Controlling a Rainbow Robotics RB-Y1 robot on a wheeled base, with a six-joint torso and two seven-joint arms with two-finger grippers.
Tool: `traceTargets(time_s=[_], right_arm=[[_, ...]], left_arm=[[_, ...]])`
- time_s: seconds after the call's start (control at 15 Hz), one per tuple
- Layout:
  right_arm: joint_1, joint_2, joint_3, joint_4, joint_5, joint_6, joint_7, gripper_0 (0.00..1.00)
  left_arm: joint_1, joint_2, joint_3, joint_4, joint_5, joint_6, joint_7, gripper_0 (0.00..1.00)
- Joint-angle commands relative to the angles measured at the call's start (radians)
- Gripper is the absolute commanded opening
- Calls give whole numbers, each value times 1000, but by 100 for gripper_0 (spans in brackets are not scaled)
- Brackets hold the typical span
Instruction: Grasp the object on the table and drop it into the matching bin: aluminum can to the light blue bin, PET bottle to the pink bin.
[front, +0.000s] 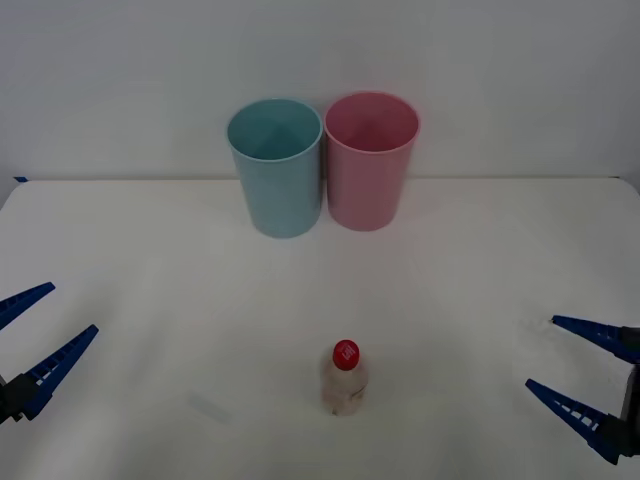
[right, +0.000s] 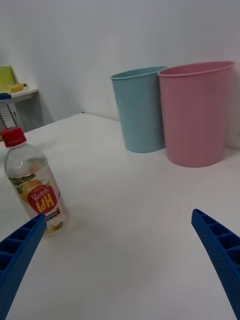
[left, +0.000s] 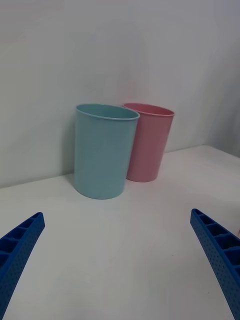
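Nothing grabbed yet: both the left gripper (front: 32, 355) and right gripper (front: 578, 382) sit spread wide, so next someone reaches for the PET bottle (front: 344, 378) at 6 o'clock, then the pink bin (front: 370, 160) around 12.

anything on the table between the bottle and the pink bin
No, in the front view only bare white table lies between the bottle and the pink bin.
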Motion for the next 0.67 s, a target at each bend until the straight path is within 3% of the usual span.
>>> traceTargets(time_s=[0.07,0.67], right_arm=[[-63,-17,74,61,1,-40,36,100],[-218,-20,301,195,0,-43,338,100]], left_arm=[[0,0,0,0,0,0,0,100],[0,0,0,0,0,0,0,100]])
